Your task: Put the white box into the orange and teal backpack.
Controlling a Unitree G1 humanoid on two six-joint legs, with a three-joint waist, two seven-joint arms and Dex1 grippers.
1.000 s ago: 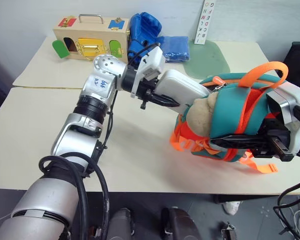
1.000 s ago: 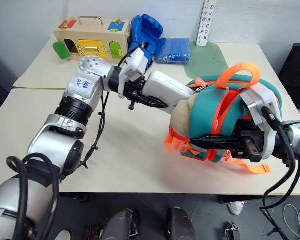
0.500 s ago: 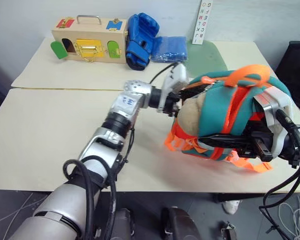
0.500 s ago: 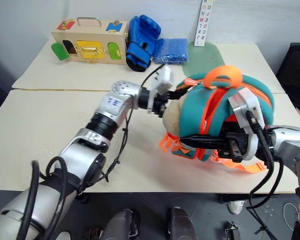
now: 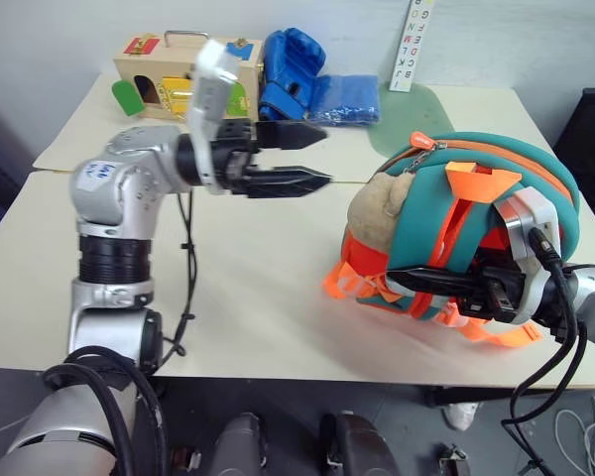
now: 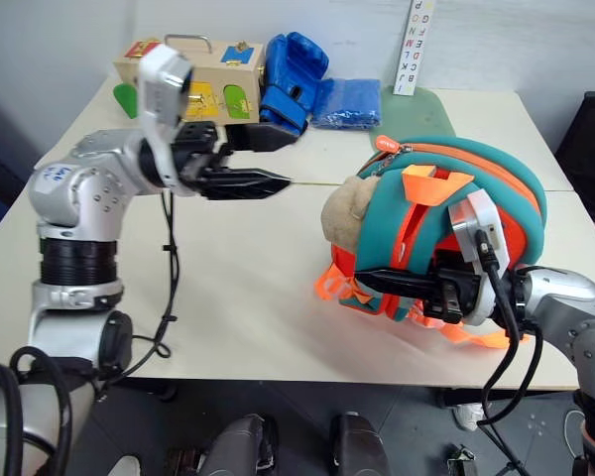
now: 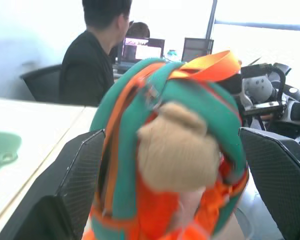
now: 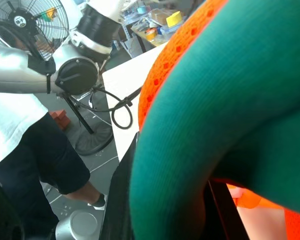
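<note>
Beige table (image 5: 278, 297) carries the backpack (image 5: 496, 198) at the right of the frame. My right gripper (image 5: 402, 283) pinches its front to hold it steady. My left gripper (image 5: 312, 157), spread and empty, hangs at the upper middle. I judge the white box is inside.

White box hidden; backpack (image 5: 476, 238) interior unseen. Right pincer (image 5: 402, 283) tips buried under straps.

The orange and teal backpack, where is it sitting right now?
In the head views, the small orange and teal fabric backpack sits on the right side of the beige table, gripped by the right pincer, with the open left pincer apart from it.
</note>
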